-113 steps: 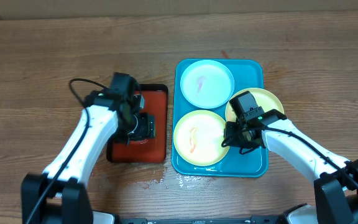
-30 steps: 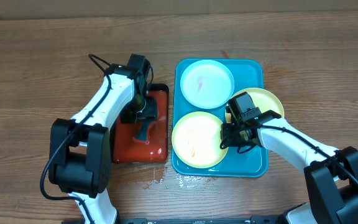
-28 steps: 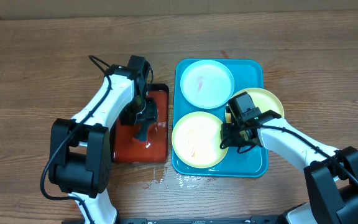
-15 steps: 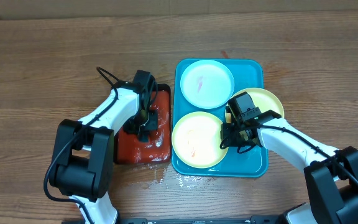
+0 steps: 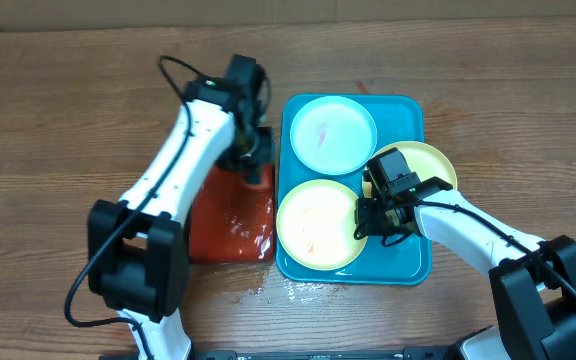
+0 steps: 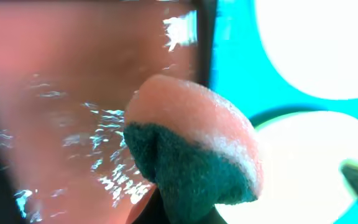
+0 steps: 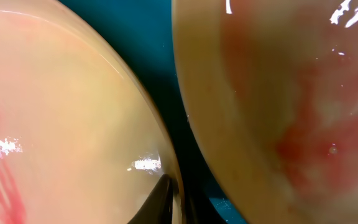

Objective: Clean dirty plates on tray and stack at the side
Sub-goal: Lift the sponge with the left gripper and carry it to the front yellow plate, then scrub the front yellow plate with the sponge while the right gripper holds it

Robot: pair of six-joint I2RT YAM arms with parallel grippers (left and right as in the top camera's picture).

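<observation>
Quick status. My left gripper (image 5: 254, 160) is clamped tight on the sponge (image 6: 191, 149), which is pink foam with a green scrubby face and looks wet. It hangs over the right edge of the red tray (image 5: 230, 220), just beside the tray (image 5: 290, 262).

My right gripper (image 5: 376, 222) is closed down narrow at the right rim of the front plate (image 5: 316, 222). As far as I can tell it's pinching that rim to keep the plate put.

All three plates are on the tray:
- The mint plate (image 5: 333, 133) is at the back.
- The front plate sits below it.
- The right plate (image 5: 436, 160) is partly under my right arm and pokes out past the tray's right rim.

Every one shows pink or orange smears, and nothing's stacked at the side yet.

How I'd do this bit well:
- **Which plate:** carry the sponge right and down onto the front plate, since that's the one being pinned.
- **Where to land:** set it flat on the middle, not the rim, or the plate will tip against my right fingers.
- **Which face:** I can't tell which face points down, so I'd roll the wrist to get the green side onto the smear.
- **Scrubbing:** use light pressure and small circles over the orange streak, then work outward. Stay off the right edge where my other jaws sit.
- **Grip:** a wet plate gets slippery, I reckon, so the right grip should stay firm and not relax mid-scrub.
</observation>
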